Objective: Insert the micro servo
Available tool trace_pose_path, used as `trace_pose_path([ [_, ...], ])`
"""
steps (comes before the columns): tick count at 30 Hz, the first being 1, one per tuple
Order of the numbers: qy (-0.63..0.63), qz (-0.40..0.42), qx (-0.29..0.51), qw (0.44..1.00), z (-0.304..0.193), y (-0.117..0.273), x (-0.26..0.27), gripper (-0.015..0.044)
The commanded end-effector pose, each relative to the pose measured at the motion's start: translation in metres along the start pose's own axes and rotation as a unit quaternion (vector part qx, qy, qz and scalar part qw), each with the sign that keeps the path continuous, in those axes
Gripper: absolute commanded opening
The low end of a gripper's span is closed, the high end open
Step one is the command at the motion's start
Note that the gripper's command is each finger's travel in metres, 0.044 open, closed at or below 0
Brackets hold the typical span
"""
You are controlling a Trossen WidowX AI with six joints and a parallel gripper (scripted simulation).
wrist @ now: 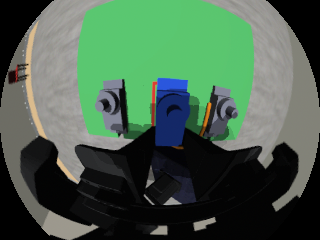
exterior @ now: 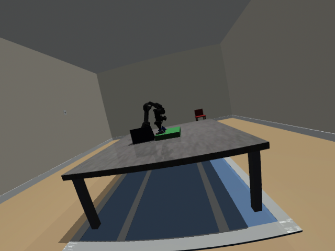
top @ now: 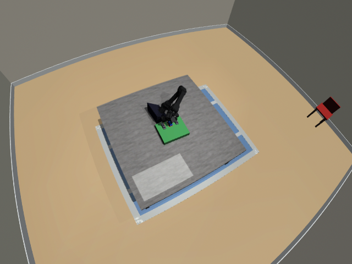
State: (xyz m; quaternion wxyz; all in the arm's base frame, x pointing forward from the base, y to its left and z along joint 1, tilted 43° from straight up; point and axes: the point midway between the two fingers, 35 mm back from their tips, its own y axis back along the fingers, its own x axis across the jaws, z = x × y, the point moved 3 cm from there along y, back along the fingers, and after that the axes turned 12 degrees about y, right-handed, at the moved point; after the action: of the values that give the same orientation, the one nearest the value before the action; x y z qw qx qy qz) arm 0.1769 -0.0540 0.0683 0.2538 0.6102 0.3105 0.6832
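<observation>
I have the end effector (wrist: pixel 167 160) clamped on the blue micro servo (wrist: pixel 171 119), holding it over the near edge of the green deck (wrist: pixel 167 40) between two grey seated servos (wrist: pixel 112 104), so next I judge a straight, careful descent into the pocket.

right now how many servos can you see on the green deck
3. Two grey servos sit on the green deck, one at the left and one at the right. The blue servo is between them, gripped in the pincer. Others may be hidden behind it.
</observation>
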Motion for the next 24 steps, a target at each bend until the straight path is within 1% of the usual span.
trace_pose_path([
  [1, -0.001, 0.000, -0.004, 1.000, 0.001, -0.003, 0.000, 0.0000],
  [23, -0.001, 0.000, -0.004, 1.000, 0.001, -0.024, 0.000, 0.0000],
  [24, -0.001, 0.000, -0.004, 1.000, 0.000, -0.023, 0.000, 0.0026],
])
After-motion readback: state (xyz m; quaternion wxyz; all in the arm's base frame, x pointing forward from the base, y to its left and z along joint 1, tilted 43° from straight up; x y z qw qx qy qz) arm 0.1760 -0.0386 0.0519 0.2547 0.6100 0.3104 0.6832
